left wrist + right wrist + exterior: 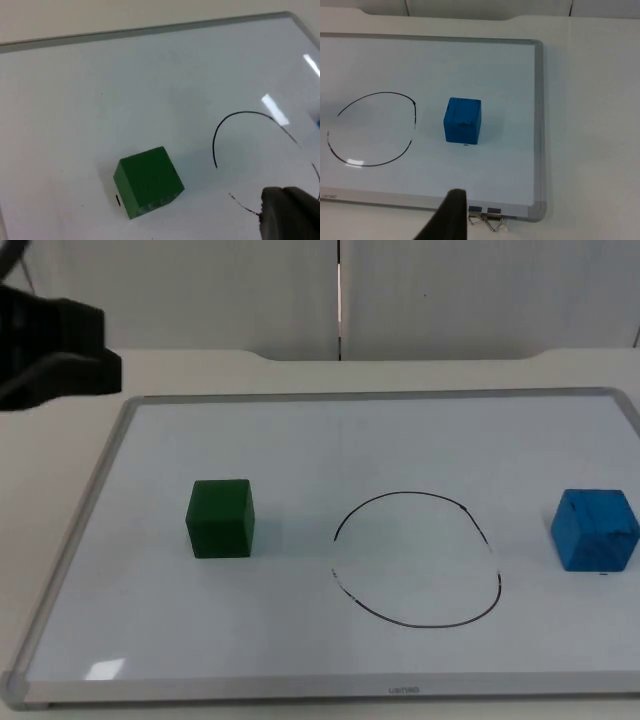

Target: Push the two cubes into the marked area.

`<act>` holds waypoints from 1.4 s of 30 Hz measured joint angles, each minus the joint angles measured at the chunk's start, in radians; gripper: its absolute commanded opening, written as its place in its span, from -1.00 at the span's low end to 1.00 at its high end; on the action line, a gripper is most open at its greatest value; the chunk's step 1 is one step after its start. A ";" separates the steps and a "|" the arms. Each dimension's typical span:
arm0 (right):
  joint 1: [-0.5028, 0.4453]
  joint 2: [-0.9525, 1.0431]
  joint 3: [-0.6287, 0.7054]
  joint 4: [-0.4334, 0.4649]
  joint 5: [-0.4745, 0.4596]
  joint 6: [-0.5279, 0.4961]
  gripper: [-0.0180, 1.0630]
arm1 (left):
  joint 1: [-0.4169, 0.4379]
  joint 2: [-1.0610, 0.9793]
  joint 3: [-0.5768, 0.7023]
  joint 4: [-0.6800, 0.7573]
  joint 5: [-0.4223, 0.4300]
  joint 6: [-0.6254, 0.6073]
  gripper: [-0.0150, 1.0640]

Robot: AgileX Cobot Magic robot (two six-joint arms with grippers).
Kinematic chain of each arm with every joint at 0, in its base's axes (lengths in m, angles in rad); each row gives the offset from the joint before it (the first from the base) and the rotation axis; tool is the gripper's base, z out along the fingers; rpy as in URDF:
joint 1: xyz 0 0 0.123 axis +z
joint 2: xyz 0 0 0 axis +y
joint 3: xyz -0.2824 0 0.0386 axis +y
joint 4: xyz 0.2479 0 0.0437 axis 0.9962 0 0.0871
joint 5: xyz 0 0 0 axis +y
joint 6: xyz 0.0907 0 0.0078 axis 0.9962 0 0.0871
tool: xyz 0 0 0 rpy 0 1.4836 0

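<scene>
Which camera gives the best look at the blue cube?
The right wrist view: the blue cube sits whole, beside the drawn circle. In the top view it sits at the picture's edge; the left wrist view catches a blue sliver.

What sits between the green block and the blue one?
In the top view, only the hand-drawn black circle lies between the green cube and the blue cube, on the whiteboard; the circle is empty.
</scene>
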 measured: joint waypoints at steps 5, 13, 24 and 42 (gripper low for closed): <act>0.000 0.000 0.000 0.000 0.000 0.000 0.98 | -0.105 0.098 -0.007 -0.047 -0.161 0.005 -0.98; 0.000 0.000 0.000 0.000 0.000 0.000 0.98 | -0.112 0.180 -0.054 -0.066 -0.184 0.007 -0.98; 0.000 0.000 0.000 0.000 0.000 0.000 0.98 | -0.100 0.354 -0.108 -0.062 -0.267 0.017 -0.98; 0.000 0.000 0.000 0.019 0.000 0.000 0.98 | 0.093 0.644 -0.250 -0.014 -0.093 0.039 -0.98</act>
